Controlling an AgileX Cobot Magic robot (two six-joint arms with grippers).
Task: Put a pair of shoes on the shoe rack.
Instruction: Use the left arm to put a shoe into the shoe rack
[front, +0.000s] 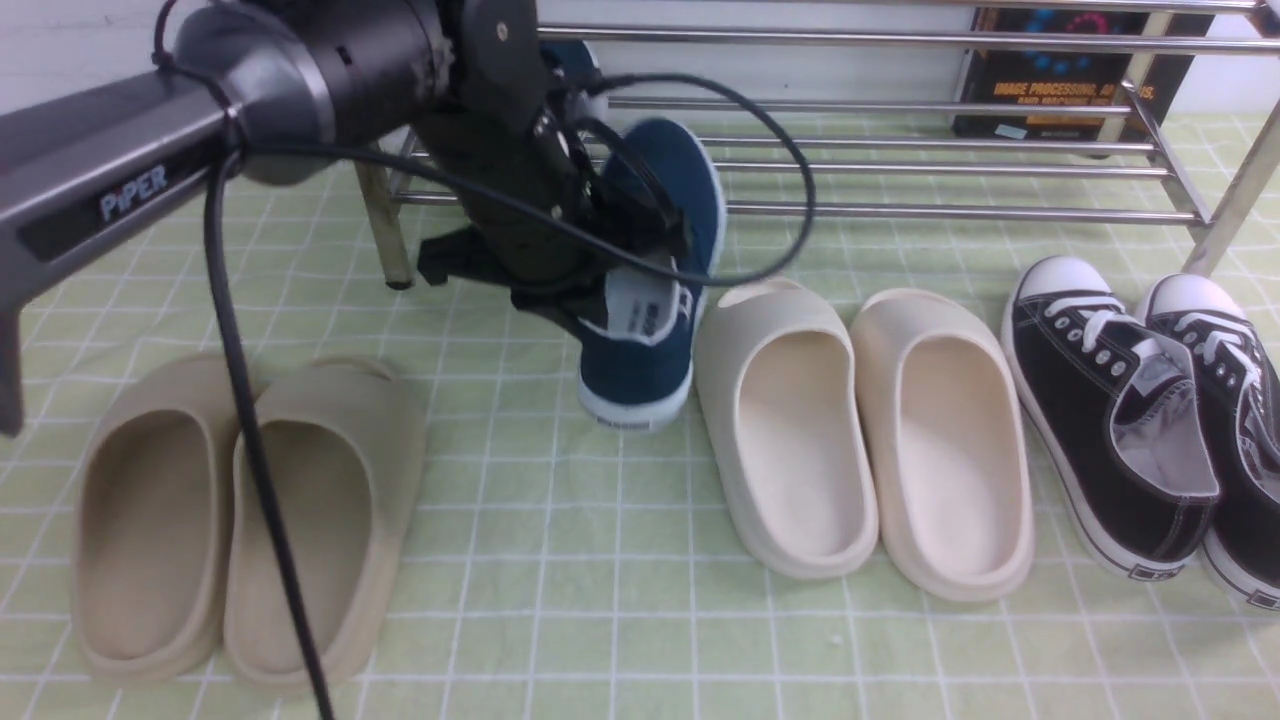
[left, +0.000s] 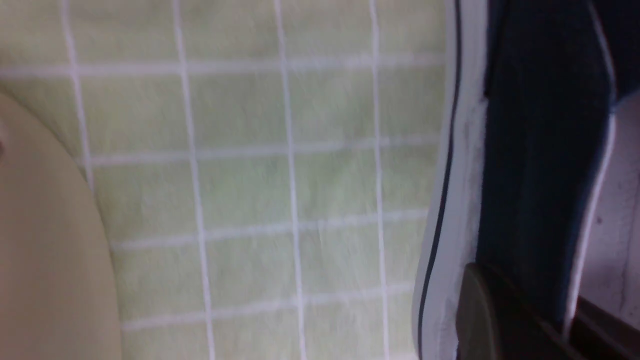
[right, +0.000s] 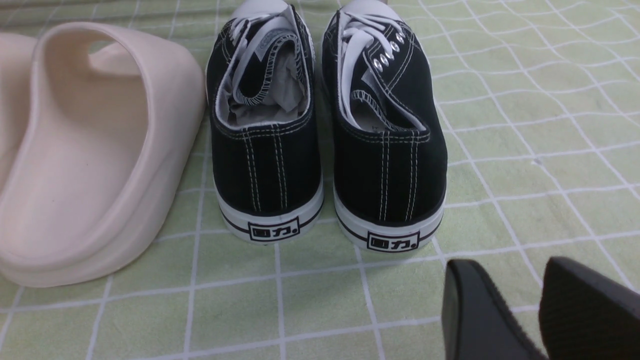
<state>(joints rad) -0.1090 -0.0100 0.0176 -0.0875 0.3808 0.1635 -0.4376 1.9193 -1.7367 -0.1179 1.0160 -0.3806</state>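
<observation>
Hanging heel-down from the left gripper (front: 610, 300), the navy shoe (front: 650, 370) is pinched by its canvas side wall. The fingers (left: 480, 310) are closed nearly flat, one outside by the white sole and one inside. It looks light and floppy, so the stiffer rubber edge probably gives the surer hold. The shoe rack (front: 900, 210) stands just beyond the fingers, with cream slides (front: 860, 430) beside them. The right gripper (right: 512, 267) is parted and empty
</observation>
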